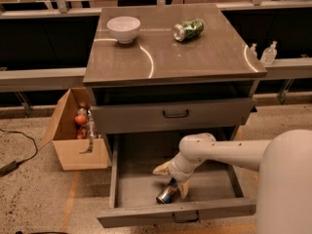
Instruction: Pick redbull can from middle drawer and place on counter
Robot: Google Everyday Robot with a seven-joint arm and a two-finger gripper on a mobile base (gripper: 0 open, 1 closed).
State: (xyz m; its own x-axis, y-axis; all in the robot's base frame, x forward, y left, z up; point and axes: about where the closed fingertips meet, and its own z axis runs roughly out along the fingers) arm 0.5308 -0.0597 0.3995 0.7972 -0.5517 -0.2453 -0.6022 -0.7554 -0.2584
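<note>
The redbull can [166, 193] lies on its side on the floor of the open middle drawer [131, 189], near the drawer's front wall. My gripper [169, 182] reaches down into the drawer from the right and is open. Its pale fingertips [158, 170] stand on either side of the can's far end, with no firm hold showing. The counter [195, 57] is the glossy grey-brown top of the cabinet above.
A white bowl [123, 29] and a dented green can [188, 29] sit at the back of the counter. The upper drawer front [175, 114] overhangs the open drawer. A cardboard box [78, 130] with items stands on the floor to the left. Two small bottles [268, 52] stand to the right.
</note>
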